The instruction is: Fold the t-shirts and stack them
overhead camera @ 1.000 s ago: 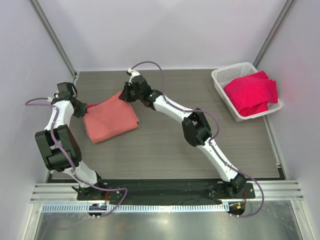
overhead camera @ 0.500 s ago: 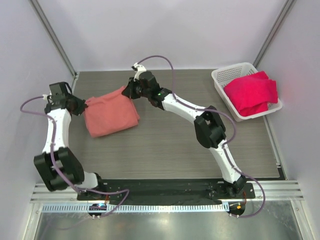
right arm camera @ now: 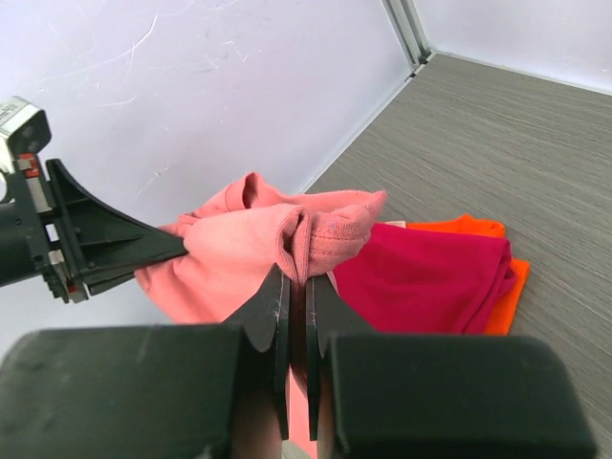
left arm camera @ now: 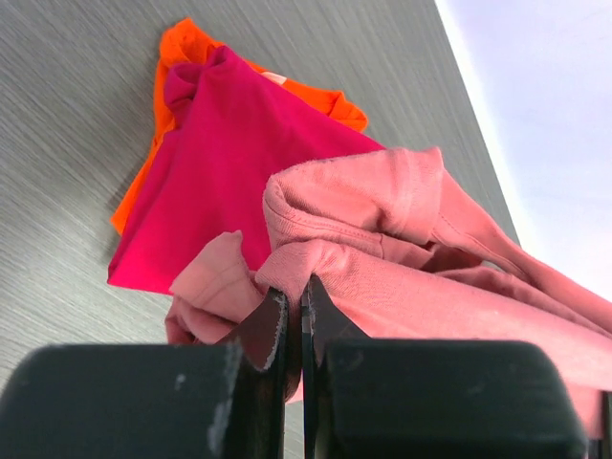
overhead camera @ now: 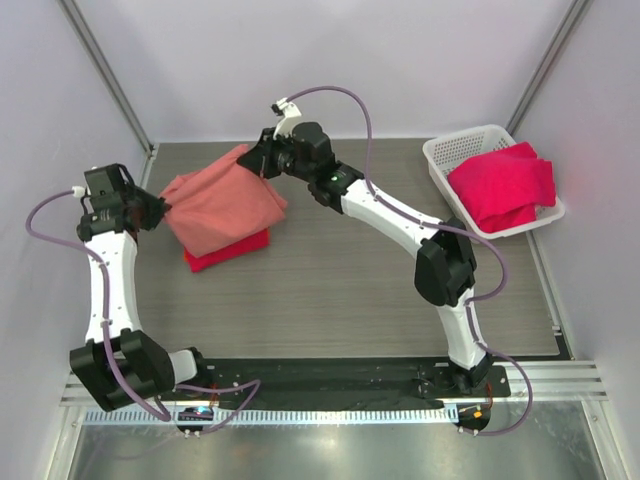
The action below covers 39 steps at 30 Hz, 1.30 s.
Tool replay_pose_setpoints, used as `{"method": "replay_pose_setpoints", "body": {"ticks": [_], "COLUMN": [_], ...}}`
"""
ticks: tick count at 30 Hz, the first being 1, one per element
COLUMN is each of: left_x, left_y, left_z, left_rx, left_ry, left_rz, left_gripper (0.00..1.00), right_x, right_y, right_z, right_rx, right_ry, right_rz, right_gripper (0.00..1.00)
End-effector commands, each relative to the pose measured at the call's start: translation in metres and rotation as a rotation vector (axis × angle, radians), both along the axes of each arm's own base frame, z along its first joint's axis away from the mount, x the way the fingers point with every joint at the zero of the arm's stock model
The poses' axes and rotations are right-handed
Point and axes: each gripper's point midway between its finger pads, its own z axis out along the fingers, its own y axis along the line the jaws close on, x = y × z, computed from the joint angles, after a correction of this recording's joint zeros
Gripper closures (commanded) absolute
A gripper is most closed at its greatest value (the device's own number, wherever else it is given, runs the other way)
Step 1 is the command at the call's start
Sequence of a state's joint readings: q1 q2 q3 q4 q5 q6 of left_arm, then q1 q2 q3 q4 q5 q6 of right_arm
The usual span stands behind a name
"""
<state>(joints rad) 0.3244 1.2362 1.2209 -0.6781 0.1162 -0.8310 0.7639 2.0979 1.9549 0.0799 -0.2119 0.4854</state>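
A salmon-pink t-shirt point(overhead camera: 222, 197) hangs stretched between my two grippers, lifted off the table. My left gripper point(overhead camera: 160, 209) is shut on its left edge point(left arm camera: 316, 263). My right gripper point(overhead camera: 259, 160) is shut on a bunched fold at its far right corner point(right arm camera: 306, 234). Below it a folded crimson-red t-shirt point(overhead camera: 228, 250) lies on the table. In the wrist views this crimson shirt point(left arm camera: 225, 143) point(right arm camera: 430, 277) rests on an orange cloth point(left arm camera: 177, 53) point(right arm camera: 502, 282). More crimson t-shirts point(overhead camera: 503, 186) fill the basket.
The white plastic mesh basket point(overhead camera: 447, 152) stands at the far right corner of the grey table point(overhead camera: 350, 290). White walls close in the left, back and right sides. My left gripper's finger point(right arm camera: 115, 253) shows in the right wrist view.
Both grippers have risen with the pink shirt, lifting it off the table. The crimson shirt that it covered now shows underneath.
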Motion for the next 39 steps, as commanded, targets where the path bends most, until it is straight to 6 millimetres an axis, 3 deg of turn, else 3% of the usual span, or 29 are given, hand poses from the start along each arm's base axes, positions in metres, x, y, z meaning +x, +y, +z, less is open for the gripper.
{"method": "replay_pose_setpoints", "body": {"ticks": [1, 16, 18, 23, 24, 27, 28, 29, 30, 31, 32, 35, 39], "left_x": [0.005, 0.035, 0.04, 0.062, 0.067, 0.077, 0.079, 0.086, 0.087, 0.094, 0.096, 0.1, 0.089], "left_y": [0.01, 0.036, 0.039, 0.048, 0.05, 0.057, 0.057, 0.058, 0.057, 0.059, 0.06, 0.061, 0.06], "left_z": [0.008, -0.008, -0.018, -0.032, -0.042, -0.061, -0.065, -0.065, -0.074, -0.075, -0.078, -0.074, -0.046], "left_rx": [0.013, 0.014, 0.008, 0.003, -0.002, -0.003, -0.008, -0.007, -0.018, -0.021, -0.021, 0.005, 0.086], "left_ry": [-0.002, 0.038, 0.061, 0.067, 0.089, 0.117, 0.122, 0.098, 0.099, 0.068, 0.063, 0.052, 0.006], "left_rz": [0.013, 0.063, 0.067, 0.076, 0.08, 0.091, 0.094, 0.089, 0.085, 0.096, 0.095, 0.086, 0.114], "left_gripper": [0.99, 0.99, 1.0, 1.0, 1.0, 0.96, 0.91, 0.54, 0.36, 0.25, 0.13, 0.04, 0.03], "right_x": [0.006, 0.039, 0.045, 0.065, 0.07, 0.082, 0.086, 0.092, 0.095, 0.1, 0.103, 0.11, 0.103], "right_y": [0.001, 0.019, 0.021, 0.025, 0.024, 0.028, 0.026, 0.028, 0.028, 0.026, 0.026, 0.021, 0.009], "right_z": [0.032, -0.026, -0.026, -0.053, -0.048, -0.067, -0.07, -0.076, -0.082, -0.085, -0.088, -0.087, -0.063], "right_rx": [0.058, 0.02, 0.031, 0.025, 0.04, 0.061, 0.077, 0.104, 0.125, 0.137, 0.148, 0.135, 0.103], "right_ry": [-0.056, 0.031, 0.033, 0.061, 0.052, 0.068, 0.069, 0.064, 0.09, 0.097, 0.098, 0.082, 0.027], "right_rz": [-0.011, -0.053, -0.057, -0.075, -0.081, -0.078, -0.078, -0.082, -0.093, -0.107, -0.113, -0.16, -0.175], "right_gripper": [0.99, 0.99, 0.99, 0.99, 0.99, 0.91, 0.86, 0.75, 0.7, 0.63, 0.44, 0.17, 0.16]}}
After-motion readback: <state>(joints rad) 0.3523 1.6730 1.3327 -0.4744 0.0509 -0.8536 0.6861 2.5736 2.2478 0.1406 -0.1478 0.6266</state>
